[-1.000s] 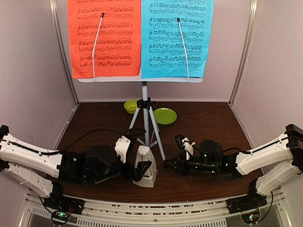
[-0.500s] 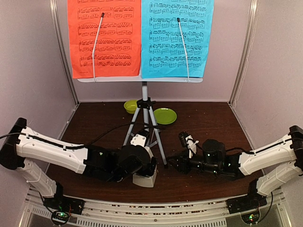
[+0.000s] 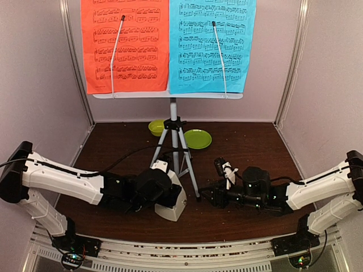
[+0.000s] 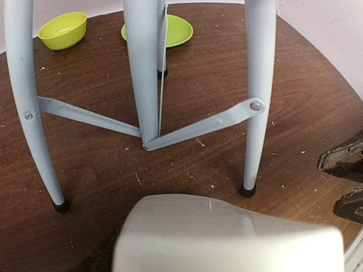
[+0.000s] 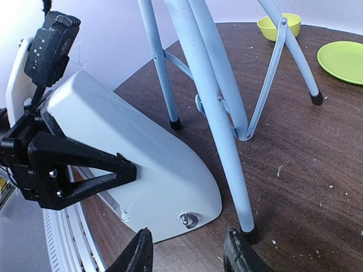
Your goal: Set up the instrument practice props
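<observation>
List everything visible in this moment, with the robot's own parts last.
stand desk: one, pale grey, on top of the tripod
tripod: one, grey, standing mid-table
red sheet: one, on the desk, left side
blue sheet: one, on the desk, right side
metronome: one, whitish, tilted, in front of the tripod
bowl: one, lime green, behind the tripod
plate: one, lime green, right of the bowl
table: one, dark brown
left fingers: black, closed on the metronome
right fingers: black, open, by the metronome's base
</observation>
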Available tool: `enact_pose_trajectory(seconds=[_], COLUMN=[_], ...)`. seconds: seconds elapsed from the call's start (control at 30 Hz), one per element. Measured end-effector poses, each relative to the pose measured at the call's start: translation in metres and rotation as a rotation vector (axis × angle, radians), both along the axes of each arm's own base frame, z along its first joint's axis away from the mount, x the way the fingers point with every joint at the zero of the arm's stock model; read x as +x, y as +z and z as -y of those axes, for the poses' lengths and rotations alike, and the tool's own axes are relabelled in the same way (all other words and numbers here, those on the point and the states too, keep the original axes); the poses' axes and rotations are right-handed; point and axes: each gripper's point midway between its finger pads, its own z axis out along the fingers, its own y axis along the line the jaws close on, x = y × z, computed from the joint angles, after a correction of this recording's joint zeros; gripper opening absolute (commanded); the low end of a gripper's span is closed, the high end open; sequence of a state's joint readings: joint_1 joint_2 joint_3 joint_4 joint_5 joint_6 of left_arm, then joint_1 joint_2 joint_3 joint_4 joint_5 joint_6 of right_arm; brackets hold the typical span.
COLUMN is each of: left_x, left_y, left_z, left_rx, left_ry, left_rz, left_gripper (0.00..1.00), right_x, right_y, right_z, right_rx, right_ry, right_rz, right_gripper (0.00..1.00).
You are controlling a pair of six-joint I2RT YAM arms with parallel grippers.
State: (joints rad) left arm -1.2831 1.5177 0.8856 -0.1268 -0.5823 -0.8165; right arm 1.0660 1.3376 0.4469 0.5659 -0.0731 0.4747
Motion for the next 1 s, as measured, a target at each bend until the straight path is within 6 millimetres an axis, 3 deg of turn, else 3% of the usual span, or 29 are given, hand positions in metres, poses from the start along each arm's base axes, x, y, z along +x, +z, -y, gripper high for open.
enact_pose_trajectory(seconds=[0.2,0.37,0.57,0.83,1.0], left_x=[-0.007,-0.03,-0.053,-0.048,-0.051], left_y=[0.001,0.011,0.044,0.093,0.107], left_z=[-0.002,0.003,0.014,0.011,0.015], left_rx=[0.024,0.162,0.281,0.353,0.343], left_ry=[-0.049,-0.167,-0.312,-0.324,-0.327], left_rz=[0.024,0.155,0.361,0.531,0.573], left_gripper=[0.38,0.32,0.26,0.24,0.24], right_x=[-0.004,-0.007,-0.013,-0.024,-0.031], right_y=[-0.003,-0.002,-0.006,-0.003,-0.001], right_z=[-0.004,-0.01,-0.013,-0.015,-0.025], right_rx=[0.002,0.026,0.055,0.088,0.092], right_ry=[0.029,0.058,0.098,0.129,0.157], right_rz=[-0.01,-0.007,-0.008,0.011,0.013], right_gripper=[0.47,0.47,0.47,0.51,0.51])
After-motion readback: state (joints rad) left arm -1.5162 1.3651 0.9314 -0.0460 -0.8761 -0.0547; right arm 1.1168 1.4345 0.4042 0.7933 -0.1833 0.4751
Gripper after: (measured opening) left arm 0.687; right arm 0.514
